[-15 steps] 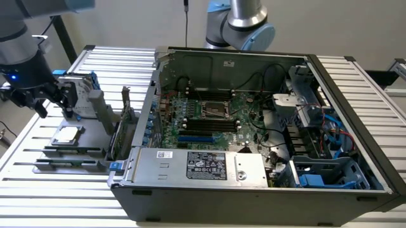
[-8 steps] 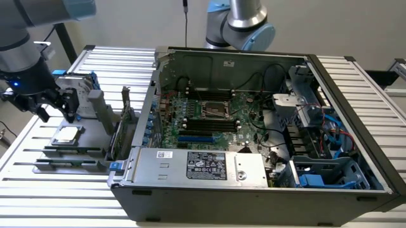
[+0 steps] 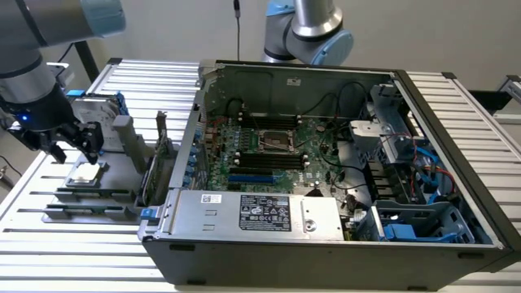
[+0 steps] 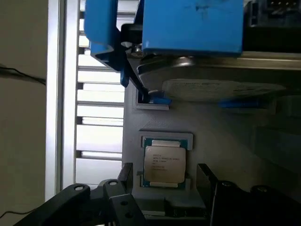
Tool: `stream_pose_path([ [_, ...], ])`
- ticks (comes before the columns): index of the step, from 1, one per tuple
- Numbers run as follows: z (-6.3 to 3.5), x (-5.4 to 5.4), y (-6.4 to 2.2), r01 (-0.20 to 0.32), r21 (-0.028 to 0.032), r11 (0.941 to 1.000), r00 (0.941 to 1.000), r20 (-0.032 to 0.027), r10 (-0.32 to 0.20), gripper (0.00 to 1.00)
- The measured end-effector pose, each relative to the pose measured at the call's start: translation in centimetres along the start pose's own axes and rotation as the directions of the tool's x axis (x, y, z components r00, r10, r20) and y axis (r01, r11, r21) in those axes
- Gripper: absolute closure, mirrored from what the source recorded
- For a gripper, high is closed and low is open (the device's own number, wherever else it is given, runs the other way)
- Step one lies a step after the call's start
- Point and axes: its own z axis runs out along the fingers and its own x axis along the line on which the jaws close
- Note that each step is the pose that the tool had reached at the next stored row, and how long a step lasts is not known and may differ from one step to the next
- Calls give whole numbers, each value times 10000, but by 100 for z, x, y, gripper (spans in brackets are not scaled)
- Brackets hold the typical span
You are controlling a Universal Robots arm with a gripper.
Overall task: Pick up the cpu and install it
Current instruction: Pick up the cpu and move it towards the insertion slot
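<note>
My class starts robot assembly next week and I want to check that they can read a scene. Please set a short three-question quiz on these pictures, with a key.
1. True or false: the gripper is shut on the cpu.
2. Where does the cpu lie? A: in the motherboard socket. B: in a recess of the grey holder tray beside the computer case. C: on the power supply.
3. Which blue-railed part stands on that tray beyond the cpu?
Key: 1 false, the gripper is open over the cpu and holds nothing. 2 B. 3 the hard drive.
</note>
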Motion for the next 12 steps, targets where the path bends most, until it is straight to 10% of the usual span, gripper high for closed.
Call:
stream_pose_path([
  [12, 205, -35, -41, -88, -5, 10000, 10000, 4, 88, 35],
])
